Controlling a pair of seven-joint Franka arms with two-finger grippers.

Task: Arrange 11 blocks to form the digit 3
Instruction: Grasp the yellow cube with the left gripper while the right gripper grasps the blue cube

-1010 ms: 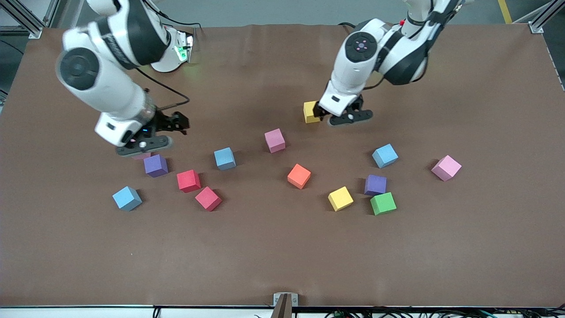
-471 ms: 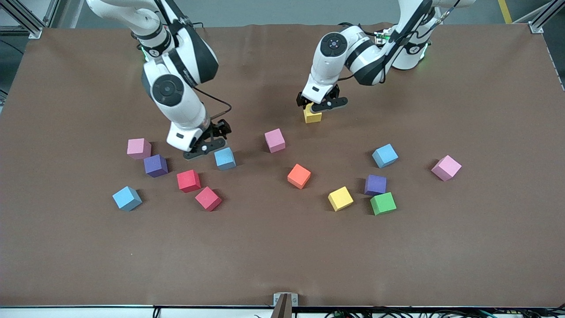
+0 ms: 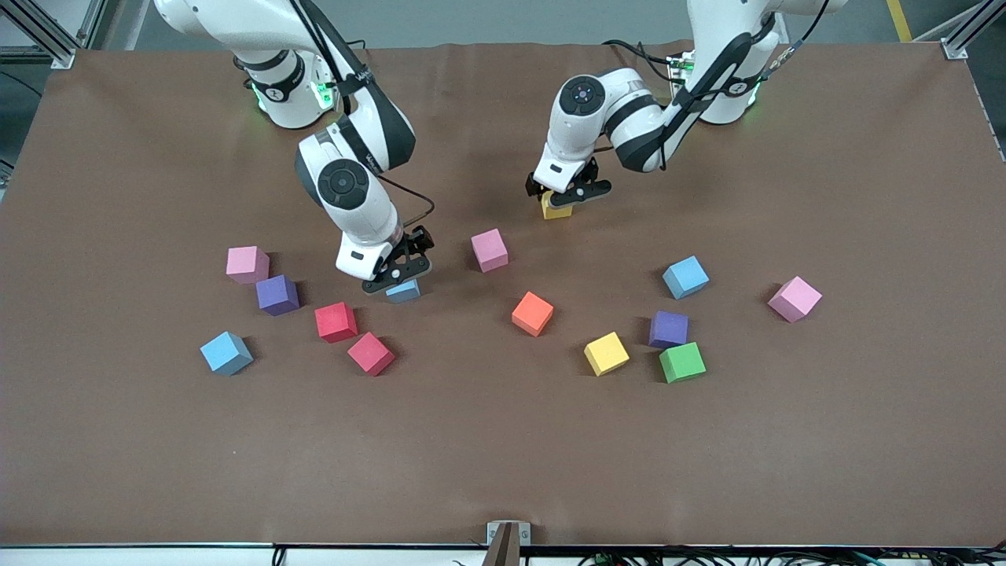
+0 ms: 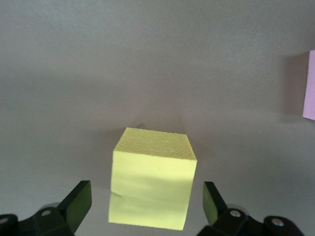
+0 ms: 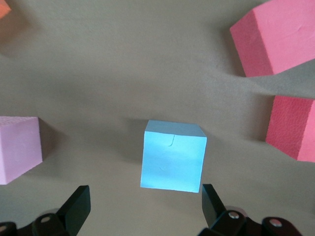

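- Since a sec ago both arms swung in a lot: right arm left the pink/purple pair and came down over a blue block; left arm shifted a bit toward the bases, over the yellow block.
- Table (image 3: 864,440): brown cloth, blocks scattered, none touching in rows, so no digit 3 yet. I count more than 11 cubes.
- Right gripper (image 3: 399,280): still well above the blue block (image 3: 404,292), fingers spread, not yet down at its sides, not gripping; wrist view shows gaps both sides (image 5: 172,156).
- Left gripper (image 3: 563,195): over the yellow block (image 3: 556,207), the cube closest to the bases; fingers apart, straddling it, no contact seen (image 4: 152,184).
- Near the blue one: two red blocks (image 3: 336,321) (image 3: 371,353) closer to the camera, pink block (image 3: 490,250) beside.
- Risks, my guess: blue cube sits slightly turned vs the fingers, so closing could twist or squirt it out; the foam looks soft and may squash and drop; the arms work close together mid-table and could clash when carrying.
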